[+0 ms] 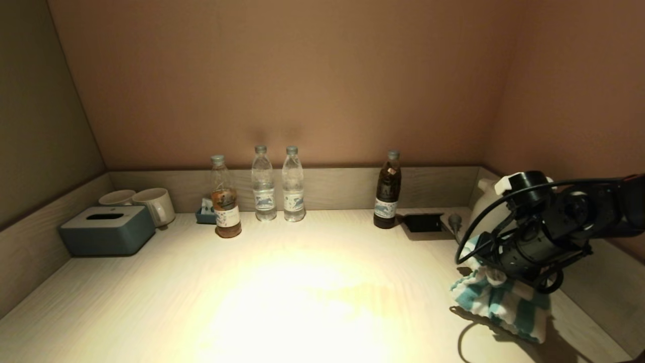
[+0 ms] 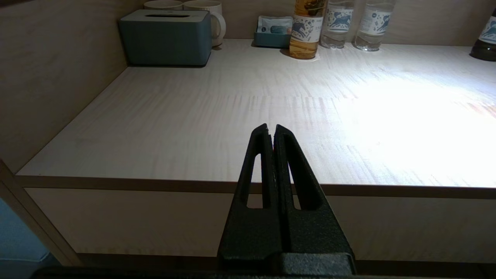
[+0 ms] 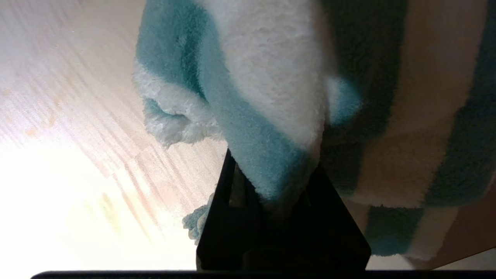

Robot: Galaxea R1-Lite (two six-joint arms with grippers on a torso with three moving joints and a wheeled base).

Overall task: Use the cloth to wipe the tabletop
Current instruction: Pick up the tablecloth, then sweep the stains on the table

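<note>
Item: cloth [image 1: 499, 301], striped teal-white, lying on tabletop [image 1: 302, 302] at your 4 o'clock, bunched. Right gripper [image 3: 271, 193] clamping its upper fold, cloth hanging directly beneath. Unwiped surface stretching toward 9 o'clock. Left gripper [image 2: 271, 131] idling off front edge, fingers pressed together, holding nothing. Bottles [image 1: 272, 186], dark bottle [image 1: 387, 191], kettle [image 1: 486, 204] lining 12 o'clock.

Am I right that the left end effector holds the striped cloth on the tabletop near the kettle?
Not quite: the right end effector holds the cloth, as the head view shows. It does rest on the tabletop near the kettle. The left end effector is shut on nothing.
</note>
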